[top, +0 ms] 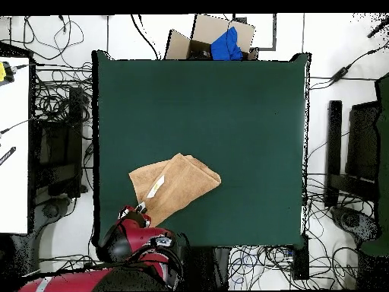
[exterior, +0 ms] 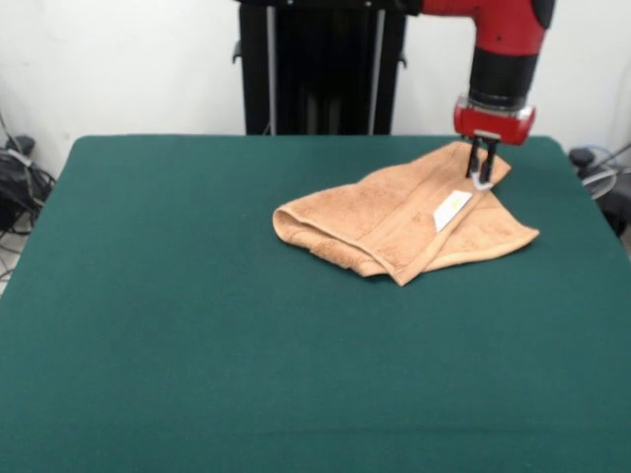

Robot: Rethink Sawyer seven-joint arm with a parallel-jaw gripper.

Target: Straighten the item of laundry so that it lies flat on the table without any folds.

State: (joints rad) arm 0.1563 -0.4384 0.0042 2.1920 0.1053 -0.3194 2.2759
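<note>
The orange-tan towel (exterior: 394,222) lies folded over itself on the right far part of the green table (exterior: 177,296), with a thick fold at its left end and a white label (exterior: 453,210) on top. My gripper (exterior: 482,177) comes straight down onto the towel's far right corner, fingers close together and pinching the cloth at table level. In the overhead view the towel (top: 178,185) lies near the table's (top: 228,114) bottom left corner, and the gripper (top: 140,207) is at its lower left corner, partly hidden under the red arm (top: 137,237).
The black pedestal (exterior: 320,69) stands behind the table's far edge. In the overhead view, a cardboard box with a blue item (top: 220,39) sits beyond the top edge, cables lie on the floor all round, and a white desk (top: 14,137) stands at the left.
</note>
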